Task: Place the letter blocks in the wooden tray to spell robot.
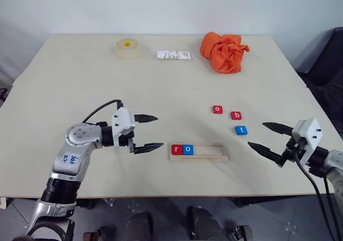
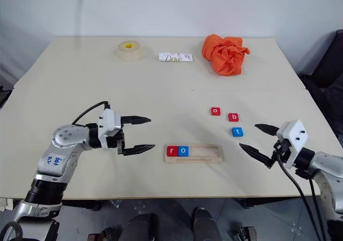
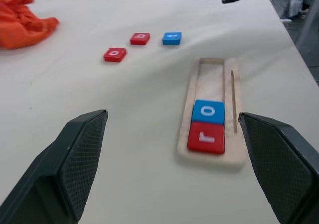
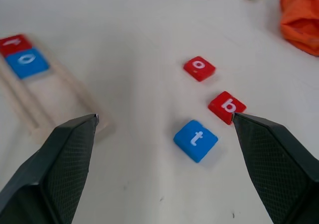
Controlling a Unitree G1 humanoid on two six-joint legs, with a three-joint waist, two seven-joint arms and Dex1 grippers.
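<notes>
The pale wooden tray (image 1: 199, 151), near the table's (image 1: 80, 80) front edge, holds red r (image 1: 176, 149) and blue o (image 1: 187, 149) tiles (side by side); both grippers, left (image 1: 146, 132) and right (image 1: 263, 137), gape wide, empty.

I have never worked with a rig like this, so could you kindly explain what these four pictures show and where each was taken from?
It is a two-armed robot at a pale table. Two pictures come from cameras in its head, looking down; the other two from cameras on its wrists, looking out between black fingers. The left gripper and right gripper are both open and hold nothing. A wooden tray holds a red r and a blue o. Loose on the table lie a red o, a red b and a blue t. At the far edge are a tape roll, a white packet and an orange cloth.
</notes>
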